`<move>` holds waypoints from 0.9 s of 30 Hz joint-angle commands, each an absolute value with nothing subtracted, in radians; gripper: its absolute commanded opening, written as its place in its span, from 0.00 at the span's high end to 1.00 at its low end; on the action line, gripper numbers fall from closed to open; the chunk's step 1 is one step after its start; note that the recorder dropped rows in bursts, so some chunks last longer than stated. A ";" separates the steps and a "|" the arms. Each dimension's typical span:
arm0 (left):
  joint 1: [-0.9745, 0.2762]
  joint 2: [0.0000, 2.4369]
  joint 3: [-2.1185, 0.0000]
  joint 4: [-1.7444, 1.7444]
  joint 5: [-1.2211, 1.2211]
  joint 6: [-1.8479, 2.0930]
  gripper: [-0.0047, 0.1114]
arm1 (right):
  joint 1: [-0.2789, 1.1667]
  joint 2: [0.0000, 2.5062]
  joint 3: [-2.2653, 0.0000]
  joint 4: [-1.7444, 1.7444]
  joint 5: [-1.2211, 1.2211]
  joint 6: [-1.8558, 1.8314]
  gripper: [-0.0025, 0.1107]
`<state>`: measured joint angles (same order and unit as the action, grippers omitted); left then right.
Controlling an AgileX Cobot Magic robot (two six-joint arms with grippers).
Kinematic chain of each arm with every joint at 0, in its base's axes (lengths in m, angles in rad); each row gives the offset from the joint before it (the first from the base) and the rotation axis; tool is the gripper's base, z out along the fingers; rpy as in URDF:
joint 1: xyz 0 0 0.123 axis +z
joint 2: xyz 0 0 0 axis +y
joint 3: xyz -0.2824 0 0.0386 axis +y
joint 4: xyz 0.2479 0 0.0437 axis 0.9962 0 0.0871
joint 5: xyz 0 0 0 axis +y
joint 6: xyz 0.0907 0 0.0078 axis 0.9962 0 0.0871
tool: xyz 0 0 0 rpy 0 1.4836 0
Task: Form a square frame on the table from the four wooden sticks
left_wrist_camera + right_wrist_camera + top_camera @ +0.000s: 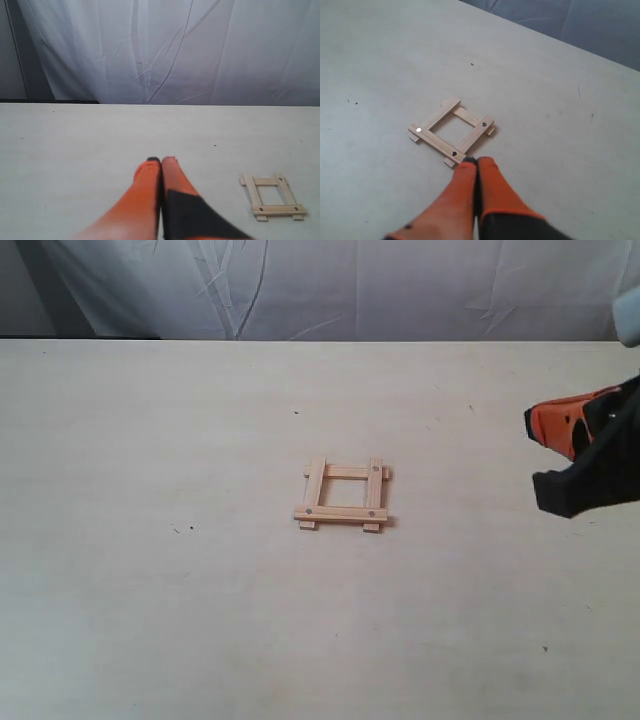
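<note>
Sticks (340, 513), four of pale wood, lie as a small open square frame (316, 485) near the middle of the table (150, 590), well clear of its edges, with the corners overlapping and the ends poking out a little. The right gripper (535, 425) hangs toward the table's right edge, apart from the frame, its orange jaws pressed together on nothing. The left gripper (161, 161), seen only in its own wrist view, is likewise closed and empty, with the frame lying off to one side of it.
</note>
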<state>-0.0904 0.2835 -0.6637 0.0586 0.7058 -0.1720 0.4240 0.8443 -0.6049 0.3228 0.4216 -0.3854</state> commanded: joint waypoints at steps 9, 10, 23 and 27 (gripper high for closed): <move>-0.091 0.256 -0.656 0.069 0.724 -0.172 0.96 | 0.418 0.762 -0.581 0.328 0.449 -0.384 0.98; -0.091 0.256 -0.656 0.069 0.724 -0.172 0.96 | 0.418 0.762 -0.581 0.330 0.449 -0.384 0.98; -0.091 0.256 -0.656 0.084 0.724 -0.172 0.96 | 0.418 0.687 -0.581 0.358 0.461 -0.384 0.98; -0.091 0.256 -0.656 0.084 0.724 -0.172 0.96 | 0.324 0.575 -0.581 0.365 0.488 -0.392 0.98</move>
<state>-0.0904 0.2632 -0.6618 0.0830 0.7270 -0.1720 0.3833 0.6441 -0.5836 0.3595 0.4778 -0.3854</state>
